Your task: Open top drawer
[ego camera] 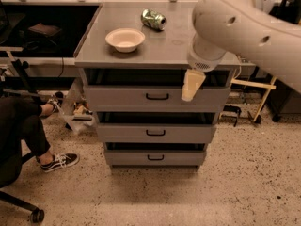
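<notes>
— Where's the pincer [189,95] right now?

— Hanging off the end of the big white arm [244,27], pointing down, just under the front edge of the tabletop [160,48]. Its pale tip sits over the right half of the top drawer [117,99], level with the black bar handle [157,97] and a little to the right of it, not on it.

— Clenched or released?

— I can't tell from where I stand; it reads as one cream wedge. I can't say whether it touches the drawer front either.

— And the drawer itself?

— Directly under the tabletop, the widest front of the three. A dark band shows between its upper edge and the tabletop. The middle drawer [188,133] sits below it, and the bottom drawer [127,157] lower still, each with its own small black handle.

— Anything up top?

— A pale bowl [125,39] near the left front, upright, and a crushed green can [154,19] lying on its side further back, well apart from the bowl.

— Anyone nearby?

— Someone seated at the left, a dark trouser leg and a black sneaker [59,161] on the speckled floor.
</notes>
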